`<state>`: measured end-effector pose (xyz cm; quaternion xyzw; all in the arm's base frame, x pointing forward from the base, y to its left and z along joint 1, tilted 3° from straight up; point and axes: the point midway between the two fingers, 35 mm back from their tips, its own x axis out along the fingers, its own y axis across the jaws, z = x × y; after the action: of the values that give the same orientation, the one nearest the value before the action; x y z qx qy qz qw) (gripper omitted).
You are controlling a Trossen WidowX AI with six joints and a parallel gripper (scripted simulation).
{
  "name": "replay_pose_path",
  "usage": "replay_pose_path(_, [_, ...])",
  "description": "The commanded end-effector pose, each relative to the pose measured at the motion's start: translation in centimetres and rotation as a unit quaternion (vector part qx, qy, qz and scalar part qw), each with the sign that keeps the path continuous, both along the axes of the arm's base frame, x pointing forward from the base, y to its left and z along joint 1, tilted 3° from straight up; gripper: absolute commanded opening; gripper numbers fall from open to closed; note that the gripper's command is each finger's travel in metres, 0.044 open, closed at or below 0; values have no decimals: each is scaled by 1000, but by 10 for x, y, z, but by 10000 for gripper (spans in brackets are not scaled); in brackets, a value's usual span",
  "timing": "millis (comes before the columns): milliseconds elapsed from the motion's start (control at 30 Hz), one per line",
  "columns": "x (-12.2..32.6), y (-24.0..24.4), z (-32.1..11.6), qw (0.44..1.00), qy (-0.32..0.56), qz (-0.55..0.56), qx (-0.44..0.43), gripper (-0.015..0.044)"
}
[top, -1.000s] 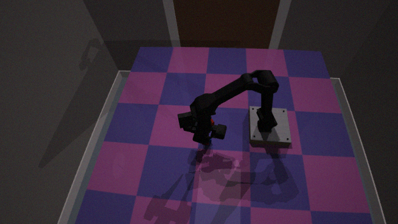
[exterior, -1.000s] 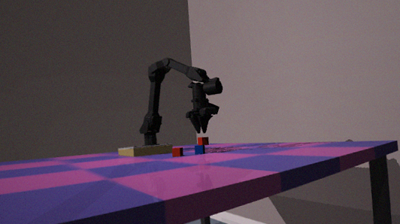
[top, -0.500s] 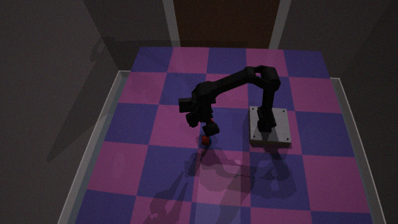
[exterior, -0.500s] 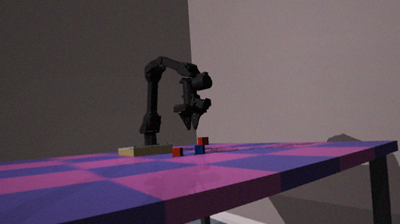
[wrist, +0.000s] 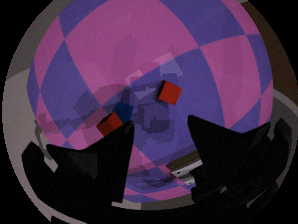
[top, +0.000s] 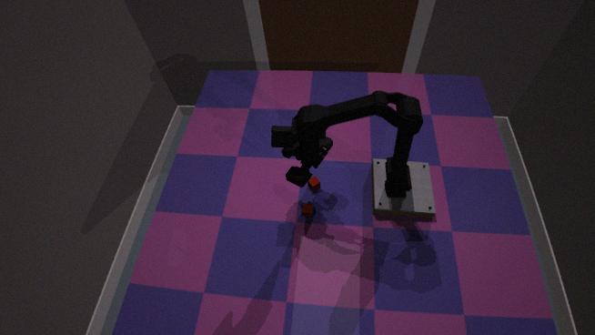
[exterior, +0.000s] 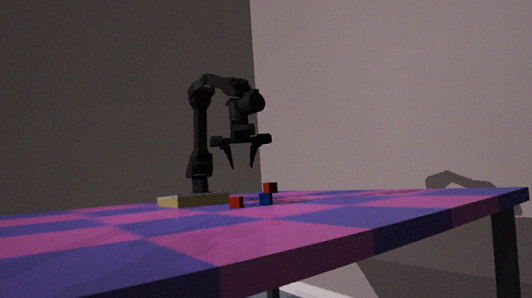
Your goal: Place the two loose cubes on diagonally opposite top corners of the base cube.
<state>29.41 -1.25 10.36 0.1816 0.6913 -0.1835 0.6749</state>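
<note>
checkered pink-and-purple table (top: 255, 187) (exterior: 260, 236) (wrist: 145, 35), dim light, broad arm shadows over the working area. blue base cube (top: 313, 212) (exterior: 266, 198) (wrist: 124, 111) sits on the tabletop, with one red cube, the upper one (top: 307, 209) (exterior: 270, 188) (wrist: 108, 125), on top and set off to one side. second red cube, the loose one (top: 314, 184) (exterior: 236, 202) (wrist: 170, 93), is on the table near the pair, apart from it. gripper (top: 313, 168) (exterior: 242, 167) (wrist: 161, 121) hangs above, fingers spread, nothing between them. job looks about half done; next likely a descent on the loose cube. first risk: fingers turned askew to its faces would twist it while closing, and it would arrive crooked. a low sideways carry could clip the upper cube, which overhangs and probably has little margin before tipping. worse trouble at placing: if the open fingers straddle the wrong pair of faces, one may wedge into the narrow gap and push the capped cube off. too much overhang puts a cube's center past the blue edge, and it falls on release. pressing down hard could slide the base; a skewed withdrawal could drag either cube along.
</note>
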Motion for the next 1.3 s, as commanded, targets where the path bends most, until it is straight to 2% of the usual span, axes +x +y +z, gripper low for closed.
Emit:
replay_pose_path(0, [-6, -19, 7, 983, 0, -185, -8, 265])
replay_pose_path(100, [-8, -24, 9, 972, 0, -234, -9, 265])
replay_pose_path(433, [-8, -24, 7, 972, 0, -234, -9, 265])
replay_pose_path(700, [-9, -24, -52, 972, 0, -234, -9, 265])
replay_pose_path(1267, [-10, -24, -73, 972, 1, -234, -9, 265])
